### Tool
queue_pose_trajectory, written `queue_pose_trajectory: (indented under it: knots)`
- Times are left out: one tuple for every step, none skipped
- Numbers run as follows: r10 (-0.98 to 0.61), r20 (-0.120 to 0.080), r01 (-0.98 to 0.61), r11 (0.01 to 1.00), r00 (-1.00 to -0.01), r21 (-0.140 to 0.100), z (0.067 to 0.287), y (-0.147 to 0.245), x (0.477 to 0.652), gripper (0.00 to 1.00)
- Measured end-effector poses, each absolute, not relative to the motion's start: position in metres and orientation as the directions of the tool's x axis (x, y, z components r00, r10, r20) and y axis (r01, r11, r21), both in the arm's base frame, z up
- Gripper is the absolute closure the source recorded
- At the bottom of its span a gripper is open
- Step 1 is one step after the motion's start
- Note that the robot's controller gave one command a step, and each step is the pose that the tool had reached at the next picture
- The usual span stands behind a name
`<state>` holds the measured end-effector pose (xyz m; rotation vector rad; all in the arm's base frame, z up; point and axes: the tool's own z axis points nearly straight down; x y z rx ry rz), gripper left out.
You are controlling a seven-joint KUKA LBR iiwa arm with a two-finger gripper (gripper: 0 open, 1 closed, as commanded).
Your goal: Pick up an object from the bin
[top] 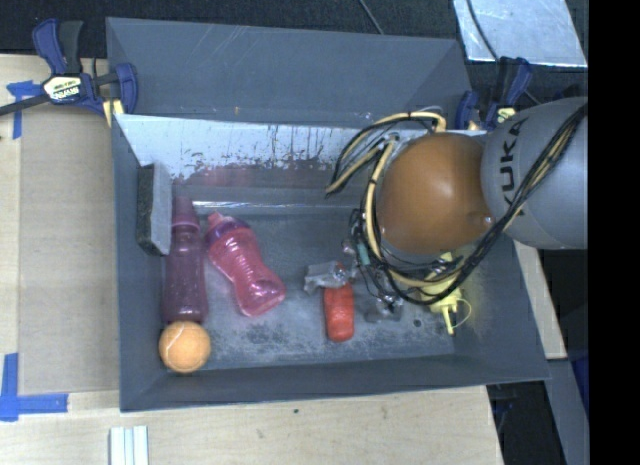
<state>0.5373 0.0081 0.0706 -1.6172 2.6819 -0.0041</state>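
- In the grey bin (290, 73), we see the arm reach in from the right. Its gripper (350, 281) hangs low over the right half of the floor, under the rounded orange cover (430, 198) and a tangle of cables.
- The thing nearest to it is a small red stick (340, 315). It lies flat on the floor near the front wall, with its upper end just beside the gripper.
- We cannot tell whether the gripper is spread or pressed together, because the cover and cables hide too much of it. Nothing is visibly pinched in it.
- Well apart to the left lie a pink bottle (243, 265), a dark purple bottle (184, 273) alongside it, an orange ball (185, 345) at the purple bottle's foot, and a grey block (153, 208) against the left wall.
- We judge the step in hand to be the approach. The tool is down at floor level, and the pick is not yet made.
- The next move, as we read it, calls for settling squarely over the red stick, across its narrow width, and gripping it firmly before any lift. A loose hold on so slim and rounded a thing could let it roll away.
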Motion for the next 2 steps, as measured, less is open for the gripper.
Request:
queue_pose_trajectory:
  knots:
    - [-0.951,-0.004,-0.951,0.308,-0.308,-0.011,0.0713,0.0353,0.5318,1.00]
    - [-0.951,-0.004,-0.951,0.308,-0.308,-0.011,0.0712,0.0355,0.5317,1.00]
